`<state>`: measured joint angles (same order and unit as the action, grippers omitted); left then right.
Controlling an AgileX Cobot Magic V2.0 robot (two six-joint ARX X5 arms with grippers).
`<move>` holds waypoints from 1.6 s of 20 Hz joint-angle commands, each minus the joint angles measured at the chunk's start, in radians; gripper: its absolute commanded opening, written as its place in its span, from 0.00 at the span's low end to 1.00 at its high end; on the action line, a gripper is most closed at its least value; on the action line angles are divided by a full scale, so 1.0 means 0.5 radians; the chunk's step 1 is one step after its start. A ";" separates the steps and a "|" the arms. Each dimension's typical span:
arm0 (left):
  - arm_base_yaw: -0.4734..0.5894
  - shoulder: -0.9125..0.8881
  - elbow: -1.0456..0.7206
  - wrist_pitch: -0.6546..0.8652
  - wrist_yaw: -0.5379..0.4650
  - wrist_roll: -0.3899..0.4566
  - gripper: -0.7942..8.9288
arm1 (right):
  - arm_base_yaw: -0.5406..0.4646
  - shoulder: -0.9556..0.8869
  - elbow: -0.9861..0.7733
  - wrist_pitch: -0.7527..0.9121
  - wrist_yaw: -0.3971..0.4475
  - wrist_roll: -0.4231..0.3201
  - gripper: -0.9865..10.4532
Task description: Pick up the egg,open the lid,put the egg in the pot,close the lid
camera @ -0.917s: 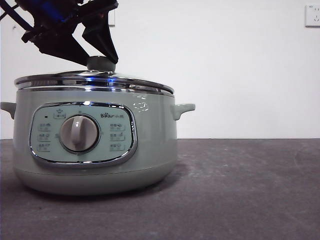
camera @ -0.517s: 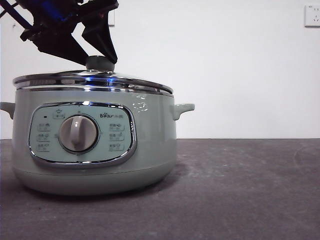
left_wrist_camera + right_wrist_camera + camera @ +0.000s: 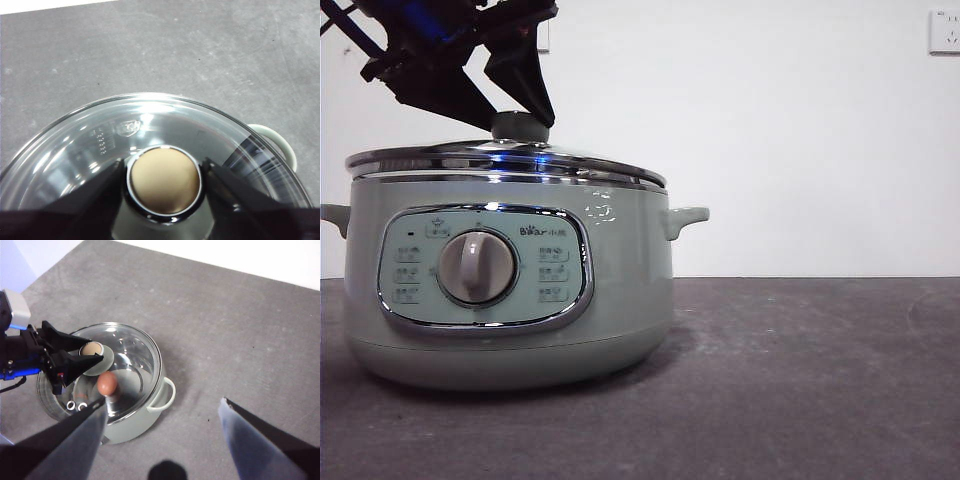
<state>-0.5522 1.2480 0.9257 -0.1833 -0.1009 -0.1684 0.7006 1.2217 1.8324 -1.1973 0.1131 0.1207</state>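
1. The left gripper [image 3: 517, 120] reaches down from the upper left of the front view, and its two black jaws straddle the lid's knob [image 3: 519, 127], one on each side.
2. In the left wrist view the same jaws flank the knob [image 3: 163, 181]. They stand close against its sides, with only a thin gap visible, so I cannot tell whether they press on it or have let go.
3. The lid [image 3: 510, 161] sits on the pot [image 3: 510, 290] directly below that gripper, its chrome rim lying level along the pot's top edge.
4. From the right wrist camera, the glass lid [image 3: 135, 352] covers the pot [image 3: 131, 427], and the left gripper [image 3: 89, 359] shows as a black wedge over the knob.
5. The egg [image 3: 107, 383] is seen through the glass, lying inside the pot just beside the left gripper's jaw tips and below them.
6. The right gripper [image 3: 162, 407] hangs high above the table [image 3: 240, 340], well apart from the pot, with its jaws spread wide and nothing between them.
7. The pot's side handle [image 3: 166, 394] points toward the right gripper's side; the same handle [image 3: 272, 142] appears past the lid rim in the left wrist view.
8. The control panel and beige dial [image 3: 476, 267] face the front camera, below the left gripper.
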 commanded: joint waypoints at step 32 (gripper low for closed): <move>-0.246 -1.353 -0.184 -0.727 -0.213 0.236 0.07 | 0.005 -1.147 -2.192 1.524 0.101 0.041 0.08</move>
<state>-0.6716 0.5774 0.8406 -0.5591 -0.2092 -0.0666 0.7010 0.6476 0.7494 -0.4480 0.1596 0.1322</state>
